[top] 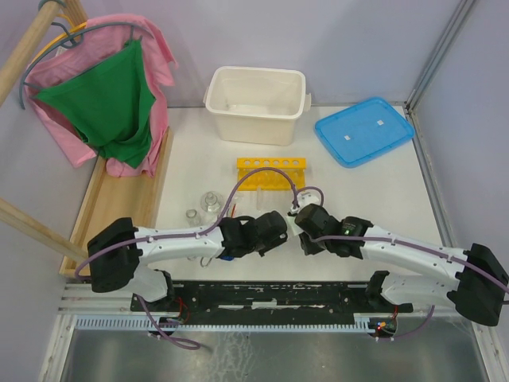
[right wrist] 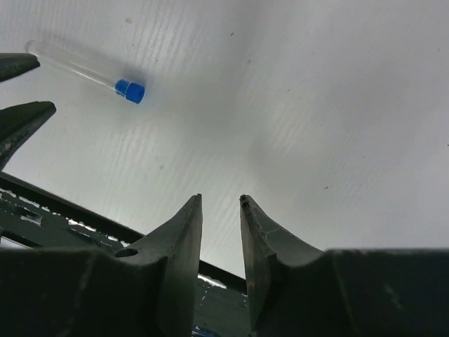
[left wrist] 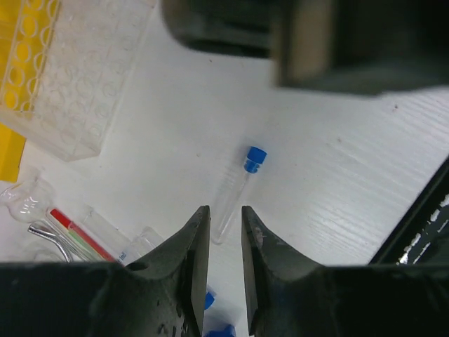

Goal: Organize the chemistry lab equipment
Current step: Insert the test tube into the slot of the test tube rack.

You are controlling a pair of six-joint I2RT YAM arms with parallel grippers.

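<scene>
Left gripper [left wrist: 222,214] is held slightly apart and empty; a blue-capped tube [left wrist: 235,199] is seen lying just ahead of its fingertips.

Clear glossy tube [left wrist: 230,200] — matt table [left wrist: 337,161]

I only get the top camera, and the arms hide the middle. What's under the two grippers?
Observer: A blue-capped tube lies flat on the table. Its clear end shows in the gap of the open left gripper.
Child: Is the other gripper holding something?
Observer: No. The right gripper is open, with only bare table in its gap.
Child: Anything else I'm missing?
Observer: In the left wrist view, a red rod lies beside metal tongs.
</scene>
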